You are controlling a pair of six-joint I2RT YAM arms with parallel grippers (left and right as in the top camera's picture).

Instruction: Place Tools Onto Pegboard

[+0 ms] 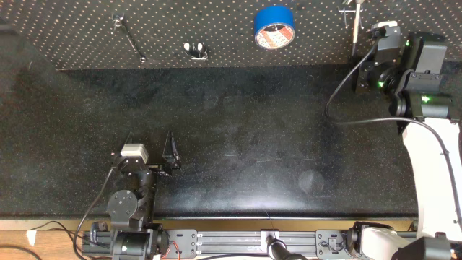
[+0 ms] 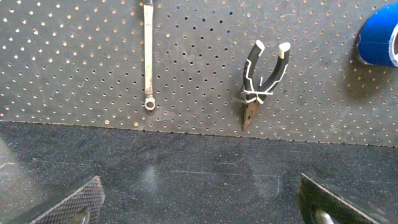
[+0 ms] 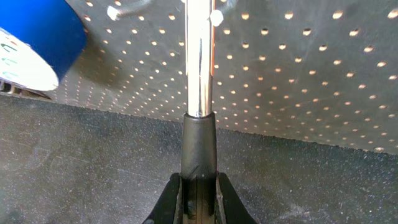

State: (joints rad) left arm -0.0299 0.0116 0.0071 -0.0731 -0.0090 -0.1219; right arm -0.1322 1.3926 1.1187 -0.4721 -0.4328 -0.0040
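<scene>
— Pegboard status?
— Wrench, pliers & blue tape roll hang on it; wrench far left, pliers btwn wrench & tape.
— Right end effector?
— Up at the board's right end, pinched on the black handle of a chrome-shaft tool. Shaft stands upright vs. the holes, near the tape.
— And the other arm?
— Left end effector sits well above the worktop by its base, fingers spread wide, well apart from the board.
</scene>
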